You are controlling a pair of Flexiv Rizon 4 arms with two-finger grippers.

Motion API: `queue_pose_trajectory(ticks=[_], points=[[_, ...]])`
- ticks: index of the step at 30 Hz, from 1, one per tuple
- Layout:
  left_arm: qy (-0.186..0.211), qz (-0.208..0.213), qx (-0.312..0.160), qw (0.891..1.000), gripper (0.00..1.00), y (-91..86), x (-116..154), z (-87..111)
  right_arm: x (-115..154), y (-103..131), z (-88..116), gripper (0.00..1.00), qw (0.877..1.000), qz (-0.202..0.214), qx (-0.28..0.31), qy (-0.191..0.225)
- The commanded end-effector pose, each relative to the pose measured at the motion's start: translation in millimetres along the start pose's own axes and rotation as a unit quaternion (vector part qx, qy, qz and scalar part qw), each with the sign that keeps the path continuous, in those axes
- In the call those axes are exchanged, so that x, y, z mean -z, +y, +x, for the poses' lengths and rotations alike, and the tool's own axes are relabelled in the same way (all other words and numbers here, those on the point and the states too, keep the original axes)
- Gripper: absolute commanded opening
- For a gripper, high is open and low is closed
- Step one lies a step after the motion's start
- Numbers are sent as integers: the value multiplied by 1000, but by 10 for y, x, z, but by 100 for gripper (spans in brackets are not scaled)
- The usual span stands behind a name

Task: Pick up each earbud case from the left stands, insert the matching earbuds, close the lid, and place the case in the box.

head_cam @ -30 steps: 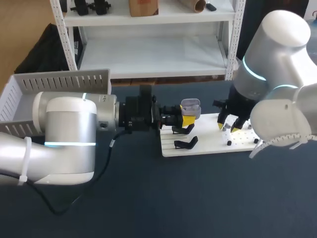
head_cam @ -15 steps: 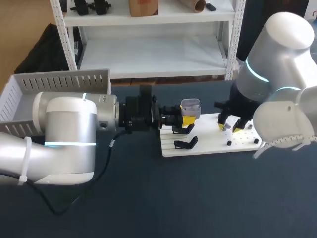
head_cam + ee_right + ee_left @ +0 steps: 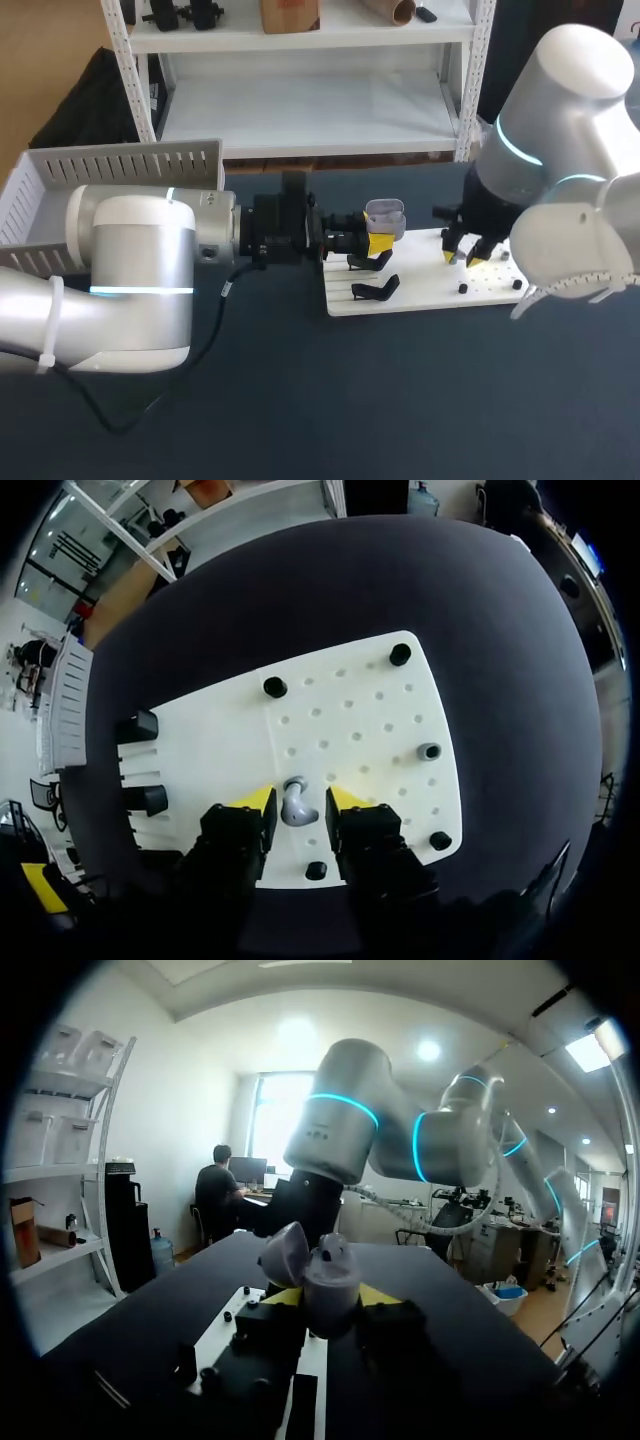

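**Head view.** The left gripper (image 3: 375, 242) is in plain view beyond its own black wrist. A yellow tip shows, pressed against the earbud case (image 3: 385, 213), which it holds above the left end of the white board (image 3: 420, 297). The case is grey, rounded and matte, with its lid raised. The right gripper (image 3: 462, 255) hangs over the perforated part of the board, and what lies between its tips is too small to make out here. Two black stands (image 3: 377, 290) sit on the board below the case. A slatted white box (image 3: 110, 165) stands at the far left of the dark table (image 3: 300, 400), partly covered by the left arm.

**Left wrist view.** The case (image 3: 330, 1282) fills the middle, with a yellow finger (image 3: 282, 1297) touching it on each side, so the left gripper (image 3: 330, 1302) is clamped on it. The lid tilts open to one side, and the inside of the cup cannot be seen. The black gripper body hides most of the board (image 3: 232, 1322) beneath. The right arm (image 3: 340, 1140) rises ahead, smooth and silver-grey.

**Right wrist view.** The fingers of the right gripper (image 3: 298, 802) stand apart. A pale, glossy earbud (image 3: 295, 805) with a short stem lies on the board (image 3: 350, 720) between them. A sliver of white shows on either side of it, so nothing is gripped. Rows of small holes cover this half of the board, and black pegs (image 3: 275, 687) stand around the gripper. The stands (image 3: 137, 726) sit on the slotted half, beside the gripper.
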State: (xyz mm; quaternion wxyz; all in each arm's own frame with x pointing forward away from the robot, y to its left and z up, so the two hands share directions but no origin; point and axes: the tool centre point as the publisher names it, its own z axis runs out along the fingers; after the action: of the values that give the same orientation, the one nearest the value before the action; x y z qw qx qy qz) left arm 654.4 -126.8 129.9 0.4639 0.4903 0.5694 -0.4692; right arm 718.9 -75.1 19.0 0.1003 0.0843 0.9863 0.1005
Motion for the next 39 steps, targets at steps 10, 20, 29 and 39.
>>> queue_pose_trajectory(ticks=[10, 20, 29, 39], points=[[-1, -1, 0, 1000, 0, -1, -4, 5, -7, 5, 32, 19, 1000, 0, -2, 1], [-1, -1, 0, 1000, 0, -1, -4, 5, -15, 14, 24, 0, 1000, 5, -4, 1], [-1, -1, 0, 1000, 0, -1, -4, 5, 213, 51, 62, 0, 1000, 3, -12, -7], [-1, -1, 0, 1000, 0, -1, -4, 5, 767, 84, 129, 0, 999, 12, 31, 14]])
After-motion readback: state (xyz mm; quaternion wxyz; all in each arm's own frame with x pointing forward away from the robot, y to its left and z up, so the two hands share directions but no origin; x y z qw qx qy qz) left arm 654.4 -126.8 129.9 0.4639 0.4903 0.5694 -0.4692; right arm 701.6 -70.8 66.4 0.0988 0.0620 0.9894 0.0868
